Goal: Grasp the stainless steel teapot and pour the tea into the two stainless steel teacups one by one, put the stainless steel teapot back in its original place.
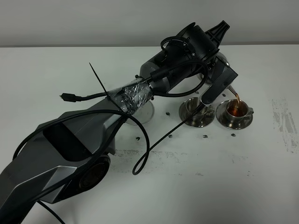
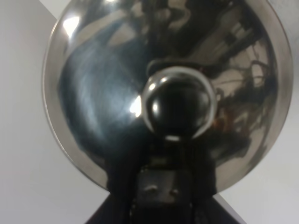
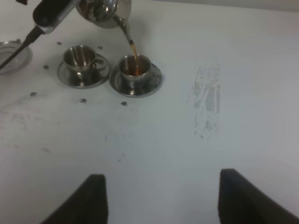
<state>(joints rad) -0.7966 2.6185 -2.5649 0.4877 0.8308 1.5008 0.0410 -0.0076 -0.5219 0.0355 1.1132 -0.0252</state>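
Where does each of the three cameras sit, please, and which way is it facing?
Exterior high: mounted high, looking down at the white table; the left arm reaches across to the teacups.
Left wrist: on the left arm, close against the teapot lid and knob; its dark jaws show, shut on the pot.
Right wrist: on the right arm, held back, facing the cups across the table; its open jaws show.
Shared: exterior and right wrist both show tea streaming into the same cup.
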